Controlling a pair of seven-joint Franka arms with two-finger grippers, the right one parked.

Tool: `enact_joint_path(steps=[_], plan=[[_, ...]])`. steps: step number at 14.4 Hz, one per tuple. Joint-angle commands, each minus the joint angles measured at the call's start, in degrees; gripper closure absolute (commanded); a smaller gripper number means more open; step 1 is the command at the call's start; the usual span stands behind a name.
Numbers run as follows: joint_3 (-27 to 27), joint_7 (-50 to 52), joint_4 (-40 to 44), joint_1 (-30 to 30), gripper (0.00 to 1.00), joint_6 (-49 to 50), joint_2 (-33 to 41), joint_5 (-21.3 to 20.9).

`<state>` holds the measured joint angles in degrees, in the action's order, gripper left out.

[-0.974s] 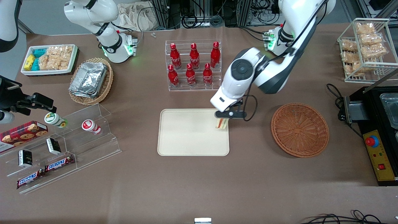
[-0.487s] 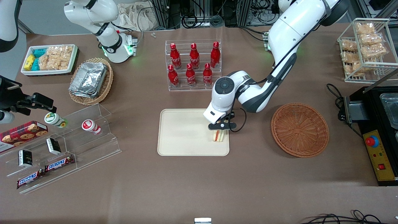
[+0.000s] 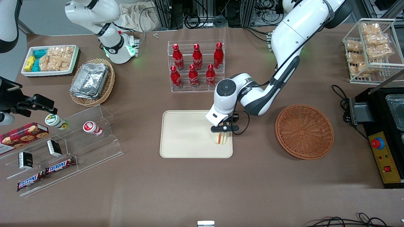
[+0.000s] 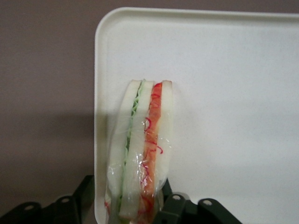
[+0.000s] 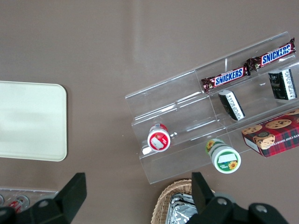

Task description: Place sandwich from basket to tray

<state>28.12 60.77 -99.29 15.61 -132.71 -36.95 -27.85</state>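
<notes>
Sandwich [image 3: 221, 138] on edge in opening gripper [image 3: 222, 132] fingers [image 4: 175, 204], low over the tray [image 3: 186, 135] near its rim toward the working arm's end of the worktop, well apart from the basket [image 3: 304, 131], presumably lowered for gentle release.

My black gripper [image 3: 223, 130] releases a sandwich [image 4: 140, 154] of white bread striped green and red-orange. The tray [image 3: 186, 135] is plain cream; the woven basket [image 3: 304, 131] is reddish-brown.

Front view overlooks table; wrist views share the tray [image 3: 189, 138].
</notes>
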Motion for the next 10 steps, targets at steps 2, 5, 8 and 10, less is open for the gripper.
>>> enact_joint_path(steps=[2,5,8,10], plan=[[-0.17,3.92,4.52,0.65,0.00,14.36,7.32,-0.11],[-0.34,-2.10,12.34,-0.40,0.00,28.08,8.30,6.22],[-0.34,-11.87,15.70,-4.95,0.00,32.16,11.97,12.97],[-0.34,-18.55,15.70,-9.52,0.00,33.47,15.84,16.49]])
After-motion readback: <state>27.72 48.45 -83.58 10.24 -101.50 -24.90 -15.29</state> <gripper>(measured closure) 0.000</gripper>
